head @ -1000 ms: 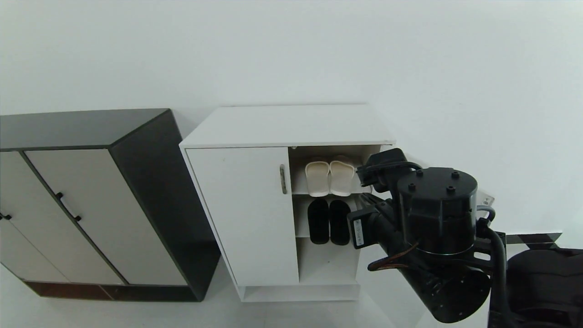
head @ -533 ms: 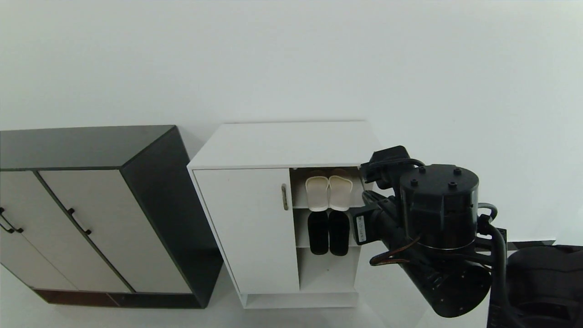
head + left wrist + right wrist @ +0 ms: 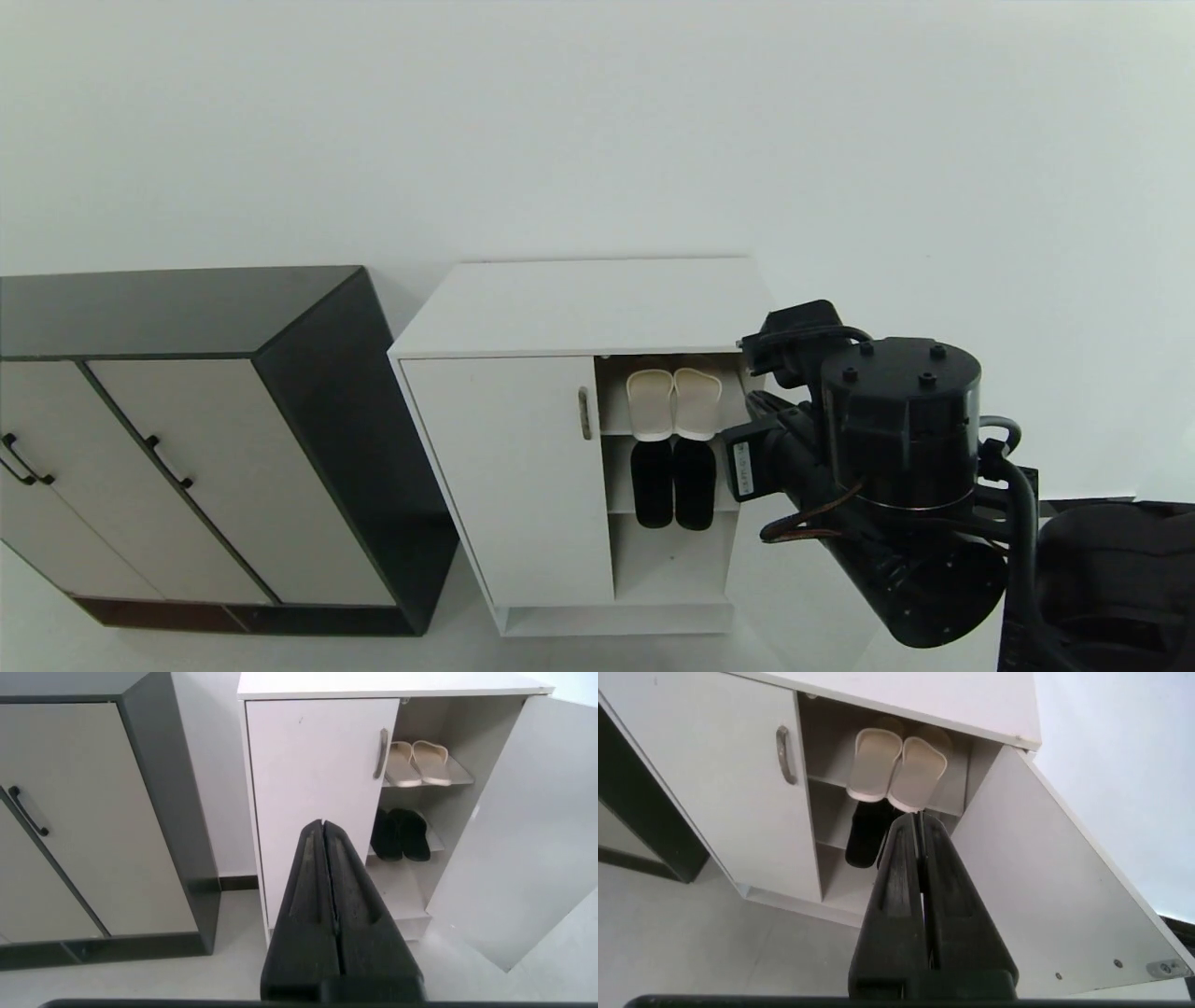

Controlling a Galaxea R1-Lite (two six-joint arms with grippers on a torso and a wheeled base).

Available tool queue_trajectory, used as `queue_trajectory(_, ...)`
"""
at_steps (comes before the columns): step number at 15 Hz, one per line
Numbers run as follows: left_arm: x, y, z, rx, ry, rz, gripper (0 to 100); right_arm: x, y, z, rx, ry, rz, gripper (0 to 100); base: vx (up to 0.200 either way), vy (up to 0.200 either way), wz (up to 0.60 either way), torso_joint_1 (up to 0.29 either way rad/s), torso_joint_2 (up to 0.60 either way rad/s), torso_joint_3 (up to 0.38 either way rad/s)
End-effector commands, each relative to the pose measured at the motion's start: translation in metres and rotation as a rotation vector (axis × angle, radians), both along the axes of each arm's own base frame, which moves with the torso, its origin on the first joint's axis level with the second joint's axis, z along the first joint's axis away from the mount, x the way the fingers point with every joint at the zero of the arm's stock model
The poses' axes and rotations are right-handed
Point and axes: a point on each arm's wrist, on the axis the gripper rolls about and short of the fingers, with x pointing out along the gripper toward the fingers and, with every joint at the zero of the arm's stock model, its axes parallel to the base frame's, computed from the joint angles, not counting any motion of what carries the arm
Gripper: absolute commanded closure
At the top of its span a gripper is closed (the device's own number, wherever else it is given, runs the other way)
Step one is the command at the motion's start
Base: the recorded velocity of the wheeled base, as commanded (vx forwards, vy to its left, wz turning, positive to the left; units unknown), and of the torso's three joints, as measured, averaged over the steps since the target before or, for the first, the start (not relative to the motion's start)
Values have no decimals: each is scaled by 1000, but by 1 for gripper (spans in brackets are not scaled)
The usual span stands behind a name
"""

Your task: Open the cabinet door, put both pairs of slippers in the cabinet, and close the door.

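Note:
The white cabinet (image 3: 579, 308) has its left door shut and its right door (image 3: 523, 831) swung open. A white pair of slippers (image 3: 674, 403) lies on the top shelf, and a black pair (image 3: 672, 485) on the shelf below. My left gripper (image 3: 323, 826) is shut and empty, some way in front of the shut left door. My right gripper (image 3: 922, 819) is also shut and empty, just outside the open compartment, with the white slippers (image 3: 896, 765) and the black slippers (image 3: 867, 833) beyond it. My right arm (image 3: 868, 448) hides the open door in the head view.
A dark cabinet (image 3: 187, 420) with pale doors stands just left of the white one. A plain white wall runs behind both. Pale floor (image 3: 234, 971) lies open in front of the cabinets.
The whole head view has shifted: both cabinets now sit lower in the picture and look slightly smaller, so the camera moved. The slippers stay on their shelves.

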Motion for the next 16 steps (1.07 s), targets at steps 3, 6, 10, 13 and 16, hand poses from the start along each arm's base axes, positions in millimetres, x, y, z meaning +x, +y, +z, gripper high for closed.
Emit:
queue_trajectory(3,0,0,0,0,1,0,100,1,-1,-1,-2,1,-4,100,0,0,0,0,0,0)
queue_trajectory(6,0,0,0,0,1,0,100,1,0,-1,-3,2,-2,100,0,0,0,0,0,0)
queue_trajectory(10,0,0,0,0,1,0,100,6,1,-7,-17,12,-13,100,0,0,-150,1,-1,1)
queue_trajectory(13,0,0,0,1,1,0,100,8,1,-7,-8,6,-19,100,0,0,-600,-1,-1,4)
queue_trajectory(16,0,0,0,1,1,0,100,12,-2,-7,-9,6,-33,100,0,0,-600,10,-6,1)
